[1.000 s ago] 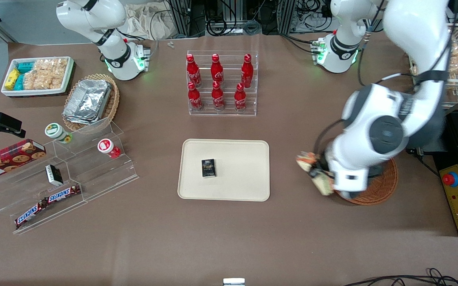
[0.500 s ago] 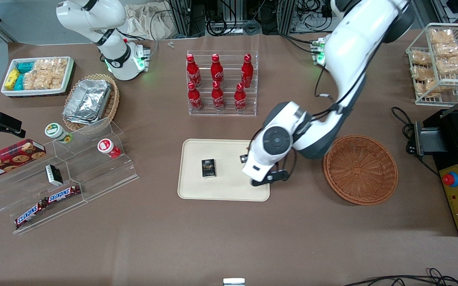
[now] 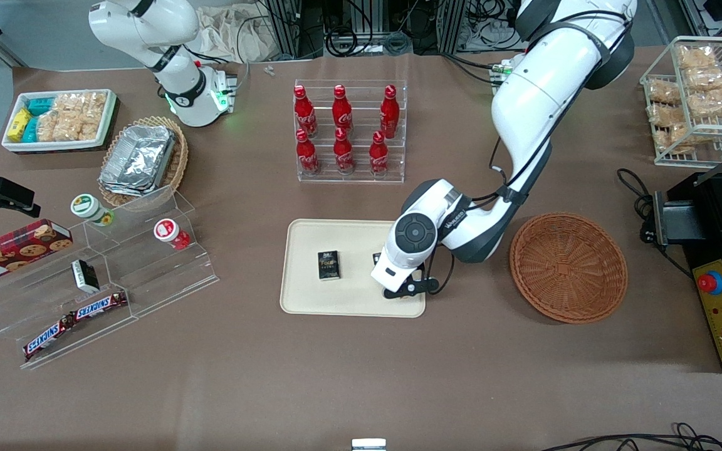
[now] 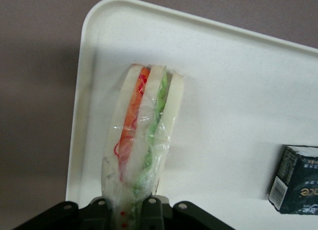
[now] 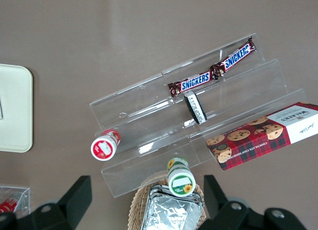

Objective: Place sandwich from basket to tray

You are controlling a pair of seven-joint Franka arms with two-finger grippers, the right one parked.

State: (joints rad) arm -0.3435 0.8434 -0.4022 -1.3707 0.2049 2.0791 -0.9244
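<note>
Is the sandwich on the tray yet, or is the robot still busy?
Nearly there. The basket is empty, so the pickup is done. The tool is over the tray, holding the wrapped sandwich above the end nearest the basket, beside a small dark box. What's left is letting go and pulling away.

place: robotics lab, mock shop | evidence: brown-covered counter, cable clutter, emergency-stop box, acrylic cola rack, snack risers
</note>
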